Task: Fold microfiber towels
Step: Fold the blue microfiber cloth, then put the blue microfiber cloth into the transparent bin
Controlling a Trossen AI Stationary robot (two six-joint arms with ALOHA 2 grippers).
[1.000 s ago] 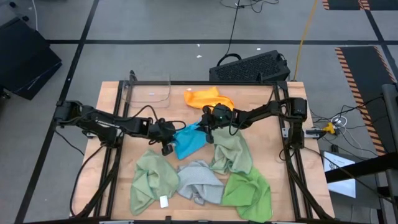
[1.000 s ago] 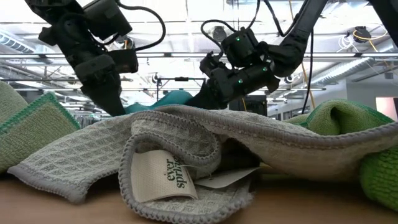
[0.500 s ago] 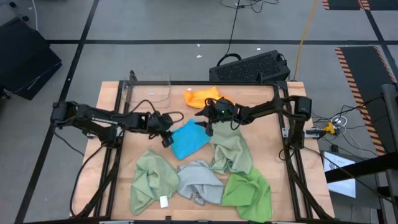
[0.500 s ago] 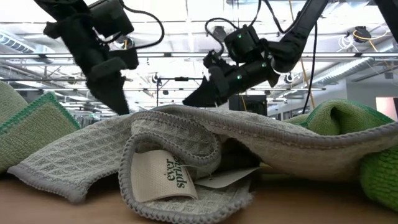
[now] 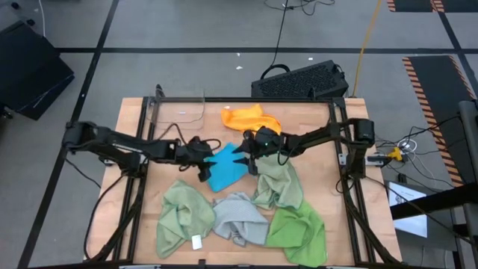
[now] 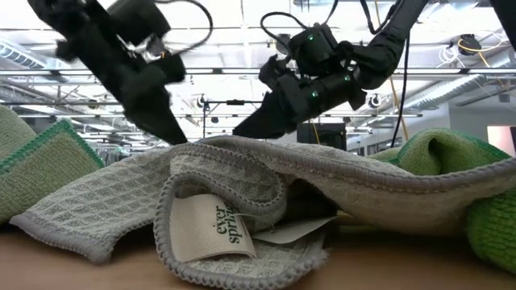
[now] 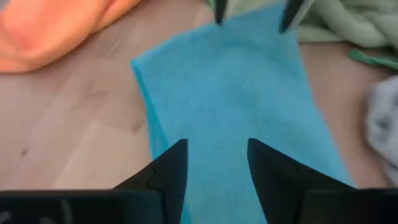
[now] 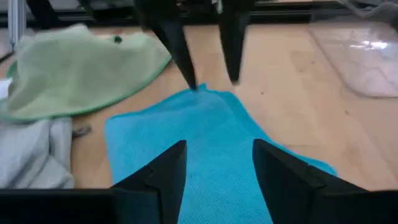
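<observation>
Dark jointed arms, looping black cables, green lights

Two arms meet near the middle of the high view.
Left gripper (image 5: 207, 159) and right gripper (image 5: 240, 149) – both low, fingers spread apart, facing each other.

Light wooden bench (image 5: 314, 119) on a grey concrete floor (image 5: 187, 30) crossed by dark lines; black box (image 5: 300, 79) beyond the far edge; orange-black hazard stripes (image 5: 429, 82) right; ceiling trusses (image 6: 451, 72) and lights behind.

Towel (image 5: 226, 166) mid-table, left gripper (image 5: 203, 152) left, right gripper (image 5: 246, 149) right
</observation>
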